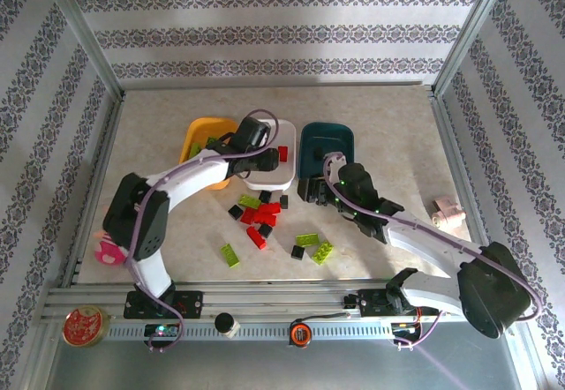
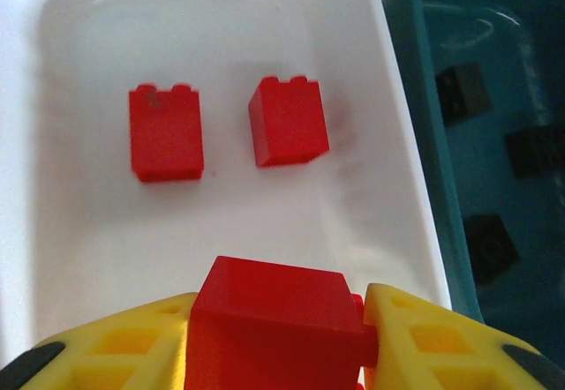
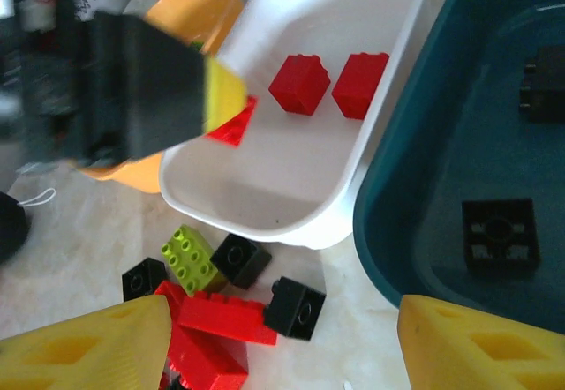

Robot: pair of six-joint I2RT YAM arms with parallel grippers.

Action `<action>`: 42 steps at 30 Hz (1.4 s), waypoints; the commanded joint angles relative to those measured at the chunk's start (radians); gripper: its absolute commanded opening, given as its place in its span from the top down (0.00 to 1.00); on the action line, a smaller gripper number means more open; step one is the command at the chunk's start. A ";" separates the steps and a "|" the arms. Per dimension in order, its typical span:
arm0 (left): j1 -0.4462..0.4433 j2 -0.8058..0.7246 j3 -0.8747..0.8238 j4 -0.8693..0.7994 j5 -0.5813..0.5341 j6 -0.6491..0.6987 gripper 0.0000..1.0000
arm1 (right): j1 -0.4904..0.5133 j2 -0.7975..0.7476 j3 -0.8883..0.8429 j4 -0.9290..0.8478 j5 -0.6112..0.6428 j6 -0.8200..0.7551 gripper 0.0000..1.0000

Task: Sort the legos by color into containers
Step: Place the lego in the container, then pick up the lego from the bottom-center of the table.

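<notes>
Red brick [image 2: 274, 306] pinched between left gripper [image 2: 278, 341] yellow fingers, over white tray [image 2: 221, 231]. Two red bricks [image 2: 166, 132] lie apart in that tray. Teal tray [image 2: 415, 99] sits just beside it with three black bricks [image 2: 490, 247] inside. Right gripper [image 3: 282, 346] jaws spread wide, nothing between, by teal tray's near rim. Left wrist hides part of orange-yellow tray [image 1: 205, 134]. On table [image 1: 397, 125] a loose pile [image 1: 260, 218]: four lime, maybe five black, reds clumped, count unclear. Round red tin [image 1: 84, 326] on front rail.

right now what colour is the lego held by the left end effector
Red; the lego shows best in the left wrist view, above the white tray.
</notes>
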 commanded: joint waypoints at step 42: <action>0.029 -1.187 -0.714 -0.082 -0.069 -0.168 0.01 | 0.514 0.551 0.377 -0.358 0.020 -0.128 0.44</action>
